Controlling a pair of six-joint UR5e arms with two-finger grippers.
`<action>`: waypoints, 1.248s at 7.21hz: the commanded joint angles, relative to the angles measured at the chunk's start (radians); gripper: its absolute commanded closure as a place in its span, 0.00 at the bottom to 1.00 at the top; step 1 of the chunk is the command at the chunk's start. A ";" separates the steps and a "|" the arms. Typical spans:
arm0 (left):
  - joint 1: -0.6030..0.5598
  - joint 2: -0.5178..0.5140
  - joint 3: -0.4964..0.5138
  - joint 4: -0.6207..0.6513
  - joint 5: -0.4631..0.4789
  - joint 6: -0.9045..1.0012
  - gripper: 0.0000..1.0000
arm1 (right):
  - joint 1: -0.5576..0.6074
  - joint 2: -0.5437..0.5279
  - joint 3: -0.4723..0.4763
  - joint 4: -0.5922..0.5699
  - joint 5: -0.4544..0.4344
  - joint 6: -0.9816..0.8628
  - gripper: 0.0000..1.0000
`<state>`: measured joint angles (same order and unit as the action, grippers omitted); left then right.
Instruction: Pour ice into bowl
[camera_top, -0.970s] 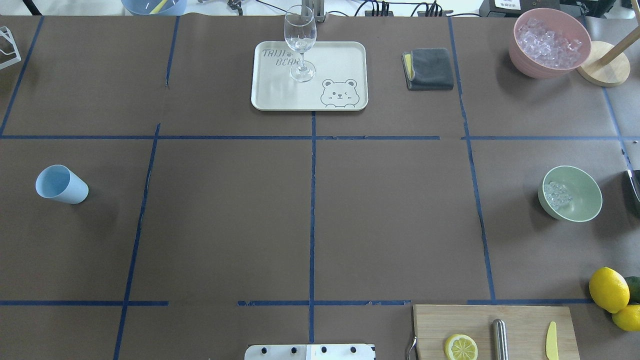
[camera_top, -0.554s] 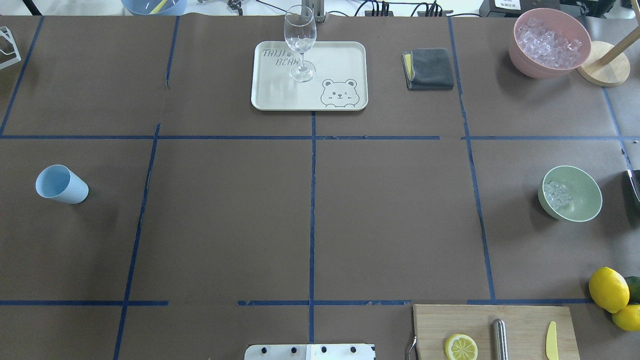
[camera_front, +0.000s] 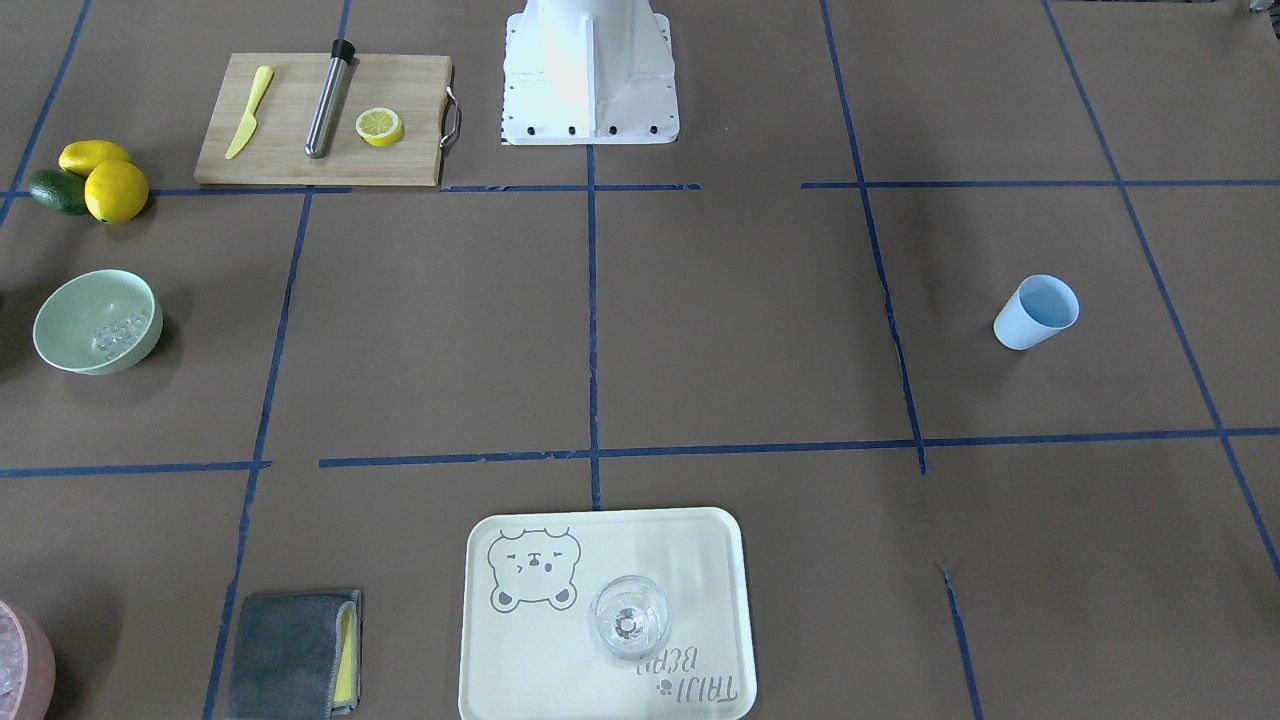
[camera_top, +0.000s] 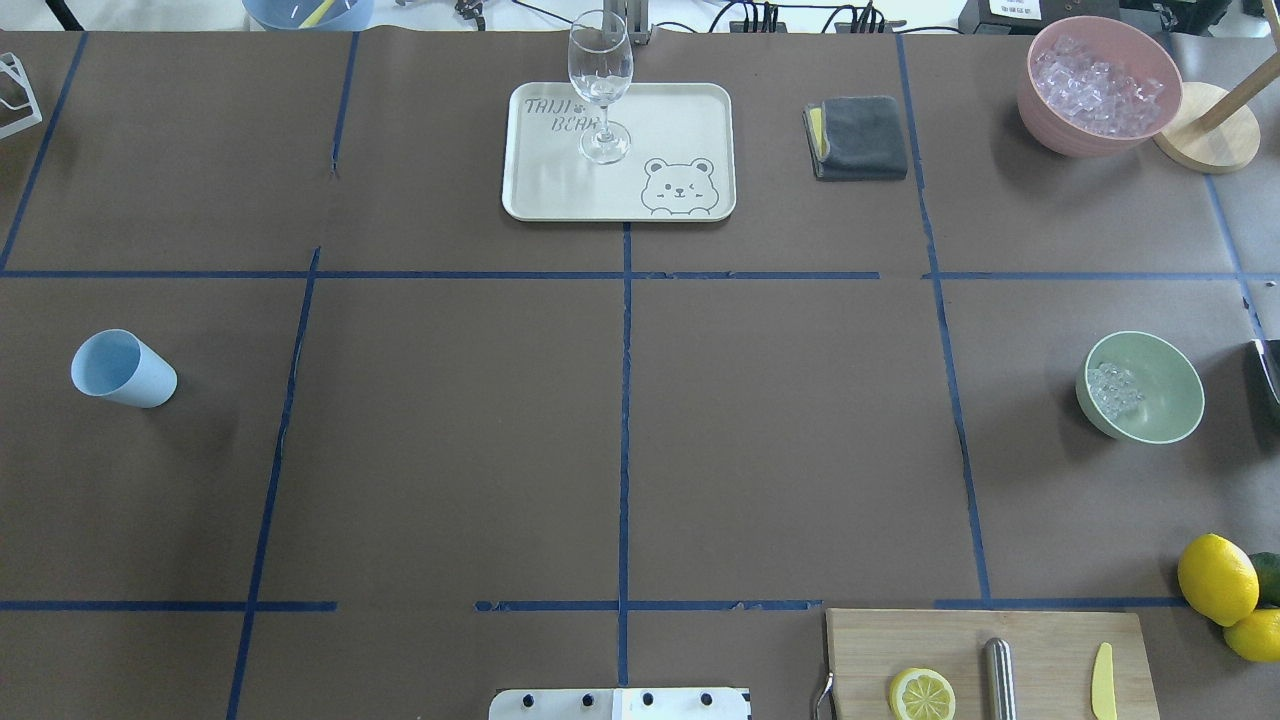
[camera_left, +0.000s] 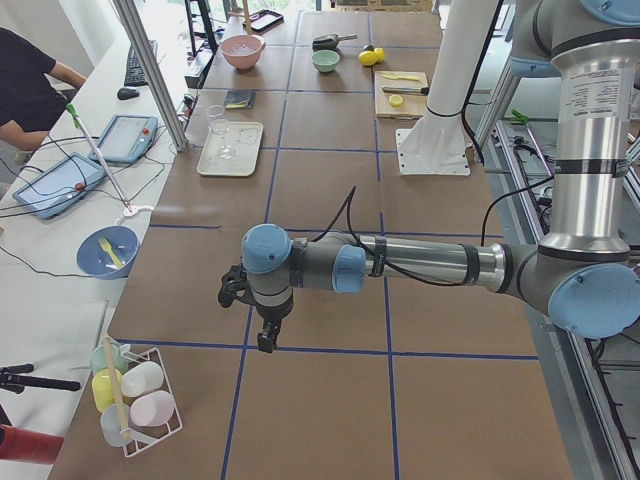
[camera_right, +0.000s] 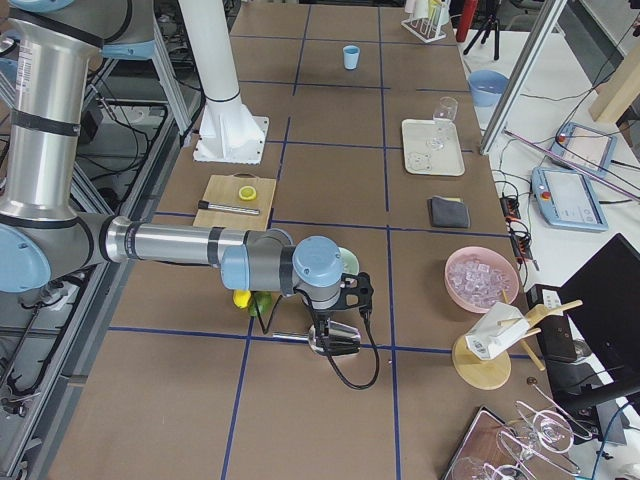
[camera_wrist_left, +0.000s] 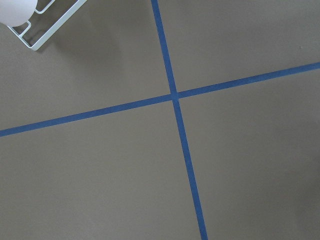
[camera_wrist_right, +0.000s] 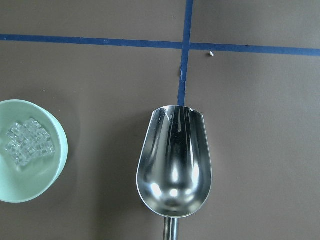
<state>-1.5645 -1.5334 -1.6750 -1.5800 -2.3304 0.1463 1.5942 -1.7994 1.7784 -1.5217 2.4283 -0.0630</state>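
Note:
The pale mint-green bowl (camera_top: 1165, 405) stands at the table's right side and holds a small heap of ice (camera_top: 1115, 388). Bowl (camera_wrist_right: 30, 187) and ice (camera_wrist_right: 29, 142) also show at the left of the right wrist view. An empty metal scoop (camera_wrist_right: 174, 162) lies beside the bowl, its handle running out of that view. My right gripper (camera_right: 325, 328) hangs over the scoop (camera_right: 338, 342); I cannot tell whether it is open or shut. The empty light blue cup (camera_top: 125, 368) stands far left. My left gripper (camera_left: 262, 338) hovers over bare table at the left end; I cannot tell its state.
A pink container (camera_top: 1050, 115) full of ice stands back right by a wooden stand (camera_top: 1205, 135). A tray (camera_top: 680, 120) with a wine glass (camera_top: 600, 75) and a grey cloth (camera_top: 860, 137) sit at the back. A cutting board (camera_top: 1050, 650) and lemons (camera_top: 1217, 578) are front right.

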 joint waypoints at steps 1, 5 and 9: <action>0.000 0.001 0.000 0.000 0.000 -0.004 0.00 | 0.001 0.000 -0.001 0.000 0.000 0.002 0.00; 0.000 -0.001 -0.002 0.000 0.000 -0.088 0.00 | 0.001 0.002 0.001 0.000 0.002 0.002 0.00; 0.000 -0.001 -0.002 0.000 0.000 -0.091 0.00 | 0.003 0.002 0.003 0.000 0.000 0.009 0.00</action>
<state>-1.5647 -1.5339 -1.6764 -1.5800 -2.3301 0.0560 1.5963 -1.7979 1.7803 -1.5217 2.4295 -0.0590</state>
